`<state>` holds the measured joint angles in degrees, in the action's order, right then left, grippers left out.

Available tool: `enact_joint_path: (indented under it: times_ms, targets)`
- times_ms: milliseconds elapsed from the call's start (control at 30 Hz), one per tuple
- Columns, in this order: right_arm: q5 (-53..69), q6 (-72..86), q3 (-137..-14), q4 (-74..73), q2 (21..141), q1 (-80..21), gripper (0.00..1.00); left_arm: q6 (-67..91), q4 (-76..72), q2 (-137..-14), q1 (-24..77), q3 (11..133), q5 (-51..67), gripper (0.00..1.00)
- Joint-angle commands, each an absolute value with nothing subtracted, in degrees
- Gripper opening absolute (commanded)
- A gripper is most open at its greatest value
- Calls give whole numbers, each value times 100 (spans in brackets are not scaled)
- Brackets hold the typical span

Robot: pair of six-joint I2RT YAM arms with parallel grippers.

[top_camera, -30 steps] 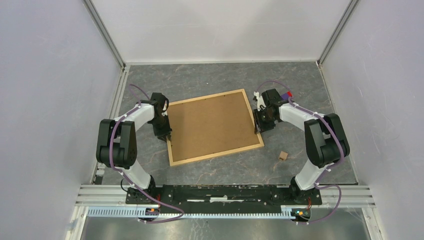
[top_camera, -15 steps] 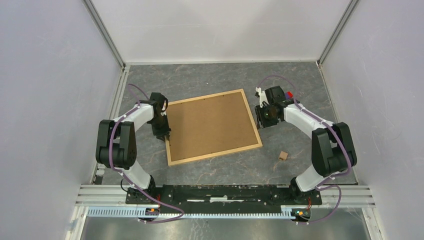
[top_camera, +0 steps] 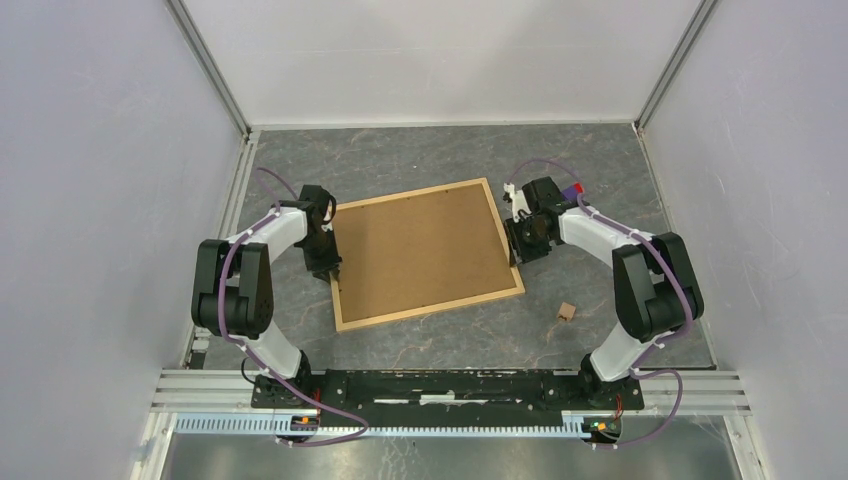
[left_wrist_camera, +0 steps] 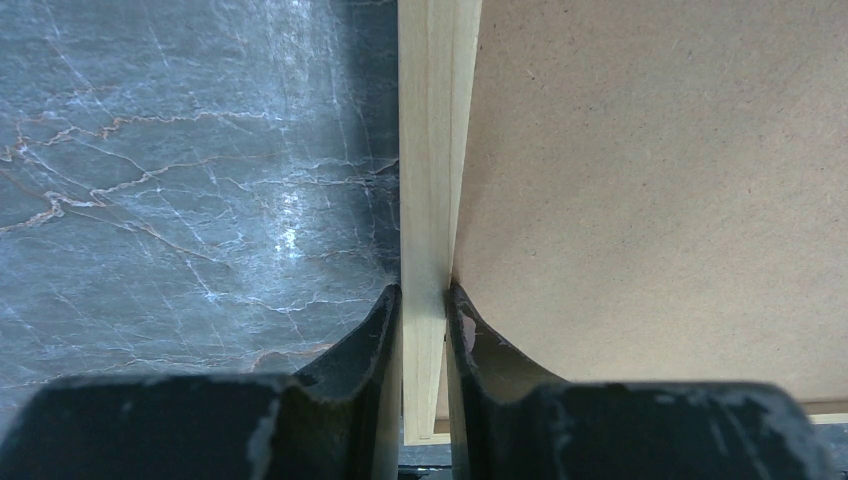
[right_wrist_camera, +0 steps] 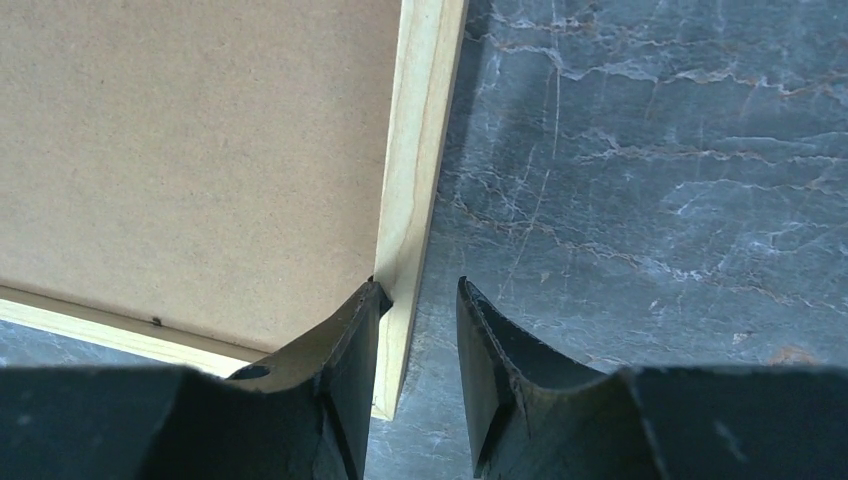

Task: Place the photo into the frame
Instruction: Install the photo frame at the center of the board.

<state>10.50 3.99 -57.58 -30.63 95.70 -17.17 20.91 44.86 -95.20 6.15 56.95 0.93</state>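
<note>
The frame (top_camera: 430, 307) lies back up in the middle of the table, its brown fibreboard panel (top_camera: 420, 250) edged by light wood strips. My left gripper (top_camera: 336, 270) is shut on the left strip (left_wrist_camera: 436, 150), one finger on either side near the front corner. At the right strip (right_wrist_camera: 418, 150) my right gripper (right_wrist_camera: 420, 285) is open. Its inner finger (right_wrist_camera: 350, 340) rests over the panel's edge. Its outer finger (right_wrist_camera: 490, 350) hangs over the table, apart from the wood. The photo is hidden.
A small wooden block (top_camera: 566, 312) lies on the grey marbled table (top_camera: 420, 160) right of the frame's front corner. A small red-and-blue thing (top_camera: 574, 188) sits behind the right wrist. White walls with metal rails close off three sides.
My right gripper drew back to the right off the frame, then returned to its right strip. The frame's right side shifted slightly left. My left gripper kept its hold.
</note>
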Motion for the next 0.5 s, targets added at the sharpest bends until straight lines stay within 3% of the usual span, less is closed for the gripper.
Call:
enact_joint_path:
  times_ms: [0, 467]
  targets:
    - [1094, 327, -5687, -2841, 9644, -1742, 40, 1907, 4338, -9399, 637, 5687, -40, 2]
    - [-25, 573, -5570, -2809, 10034, -1764, 37, 1901, 4342, -9370, 633, 5678, -26, 2]
